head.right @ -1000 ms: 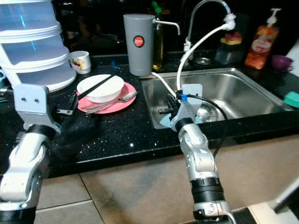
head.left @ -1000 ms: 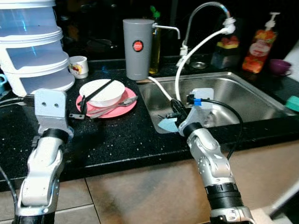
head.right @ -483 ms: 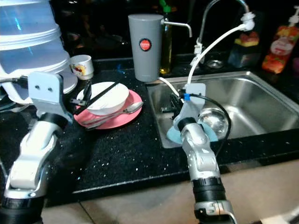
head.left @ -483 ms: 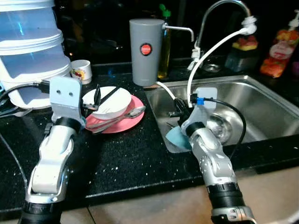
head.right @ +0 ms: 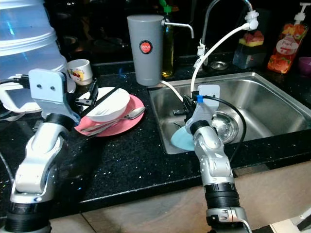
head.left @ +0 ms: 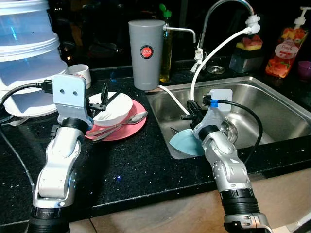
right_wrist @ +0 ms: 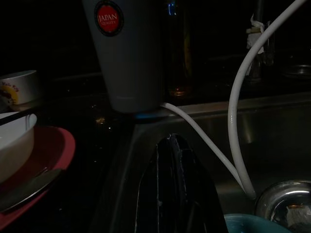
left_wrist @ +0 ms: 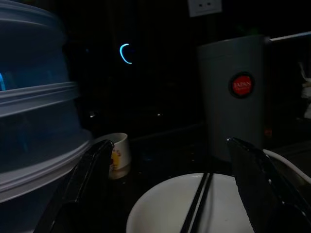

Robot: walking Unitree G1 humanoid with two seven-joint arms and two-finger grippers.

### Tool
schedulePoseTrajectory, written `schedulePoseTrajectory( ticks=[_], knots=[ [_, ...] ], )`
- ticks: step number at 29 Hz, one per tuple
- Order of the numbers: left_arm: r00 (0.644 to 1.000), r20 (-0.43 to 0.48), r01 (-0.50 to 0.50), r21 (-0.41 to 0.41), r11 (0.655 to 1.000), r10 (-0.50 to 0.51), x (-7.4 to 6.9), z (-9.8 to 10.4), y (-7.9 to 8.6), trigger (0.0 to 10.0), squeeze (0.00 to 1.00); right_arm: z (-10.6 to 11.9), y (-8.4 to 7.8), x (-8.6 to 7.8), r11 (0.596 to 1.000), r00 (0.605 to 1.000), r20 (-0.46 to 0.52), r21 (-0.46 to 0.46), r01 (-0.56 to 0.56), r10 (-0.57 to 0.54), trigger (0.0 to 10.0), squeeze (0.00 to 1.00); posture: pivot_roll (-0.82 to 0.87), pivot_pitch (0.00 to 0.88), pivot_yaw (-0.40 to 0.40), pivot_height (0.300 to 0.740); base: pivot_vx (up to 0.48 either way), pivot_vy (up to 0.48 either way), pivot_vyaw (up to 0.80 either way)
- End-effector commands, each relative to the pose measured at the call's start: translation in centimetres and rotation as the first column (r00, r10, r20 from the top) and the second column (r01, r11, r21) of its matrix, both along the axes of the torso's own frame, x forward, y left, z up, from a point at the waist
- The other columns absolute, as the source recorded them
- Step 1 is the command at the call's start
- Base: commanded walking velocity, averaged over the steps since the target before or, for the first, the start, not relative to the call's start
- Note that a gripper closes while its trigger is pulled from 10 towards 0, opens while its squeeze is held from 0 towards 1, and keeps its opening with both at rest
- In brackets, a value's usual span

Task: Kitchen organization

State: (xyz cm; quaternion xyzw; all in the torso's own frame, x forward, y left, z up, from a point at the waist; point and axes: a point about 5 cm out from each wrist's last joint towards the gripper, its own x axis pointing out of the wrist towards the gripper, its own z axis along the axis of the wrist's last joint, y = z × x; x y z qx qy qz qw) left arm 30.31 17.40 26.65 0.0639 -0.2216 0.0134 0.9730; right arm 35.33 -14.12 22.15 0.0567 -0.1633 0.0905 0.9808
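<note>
The black speckled surface [head.left: 136,155] runs across the scene, with a steel sink [head.left: 272,104] set into it on the robot's right. At the back left stands a stack of clear plastic tubs [head.left: 26,53], and a tall grey jug [head.left: 146,53] stands behind the dishes, beside the tap [head.left: 221,14] and its white hose [head.left: 214,53]. In front of the jug a pink plate [head.left: 129,128] carries a white bowl [head.left: 114,107] with black chopsticks [left_wrist: 197,201] across it and a spoon [head.left: 129,120] resting on the plate beside the bowl. A small mug [head.left: 80,73] sits just behind. A blue dish [head.left: 187,143] is held at the near left corner of the sink.

The risk lies with the bowl: the chopsticks only rest loose across the rim, so a clumsy close or a tilted lift could roll them off onto the surface, and a knock could slide the bowl against the spoon (the mug is near enough to be bumped too).

The left hand [head.left: 99,99] hovers at the bowl's near left edge, its fingers [left_wrist: 85,179] spread wide apart and empty, framing the bowl without touching it as far as I can tell. The right hand [head.left: 190,110] hangs over the sink's left end above the blue dish, its fingers [right_wrist: 177,184] pressed together, gripping the dish's rim.
</note>
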Motion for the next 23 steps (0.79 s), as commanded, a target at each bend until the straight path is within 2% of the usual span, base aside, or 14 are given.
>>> schedulePoseTrajectory(
  ticks=[1,5,8,12,20,22,23],
  knots=[
    [1.0,-0.009,-0.014,-0.012,1.0,0.014,0.0,0.1,0.2,10.0,0.0,0.1,0.3,0.1,1.0,1.0,-0.003,-0.006,-0.007,0.007,10.0,0.0,-0.05,0.032,0.041,0.74,0.0,-0.48,0.0],
    [0.999,-0.017,-0.031,-0.009,0.999,0.031,0.0,-0.1,0.3,10.0,0.0,0.0,0.2,0.0,1.0,1.0,-0.006,-0.012,-0.009,0.009,10.0,0.0,-0.05,0.033,0.04,0.74,0.0,-0.48,0.0],
    [0.999,-0.016,-0.032,-0.05,0.998,0.032,-0.1,-0.1,0.6,10.0,0.0,0.0,0.3,0.0,1.0,1.0,-0.006,-0.015,-0.012,0.012,10.0,0.0,-0.05,0.035,0.037,0.74,0.0,0.0,0.0],
    [0.999,-0.011,-0.04,-0.054,0.998,0.04,-0.1,0.1,0.8,10.0,0.0,0.1,0.4,0.1,1.0,1.0,-0.003,-0.015,-0.015,0.015,10.0,0.0,-0.05,0.036,0.035,0.74,0.0,0.0,0.0],
    [0.997,0.011,-0.081,0.0,0.997,0.081,-0.4,0.8,1.6,10.0,0.0,0.5,0.7,0.0,1.0,1.0,0.006,-0.015,-0.028,0.028,10.0,0.0,-0.05,0.042,0.024,0.74,0.0,0.0,0.0],
    [0.995,0.008,-0.104,0.059,0.993,0.104,-0.3,1.1,2.1,10.0,0.0,0.7,0.9,0.1,0.999,0.999,0.005,-0.014,-0.035,0.035,10.0,0.0,-0.05,0.043,0.019,0.74,0.0,0.0,0.0],
    [0.995,0.008,-0.104,0.059,0.993,0.104,-0.3,1.1,2.1,10.0,0.0,0.7,0.9,0.1,0.999,0.999,0.005,-0.014,-0.035,0.035,10.0,0.0,-0.05,0.043,0.019,0.74,0.0,0.0,0.0]
  ],
)
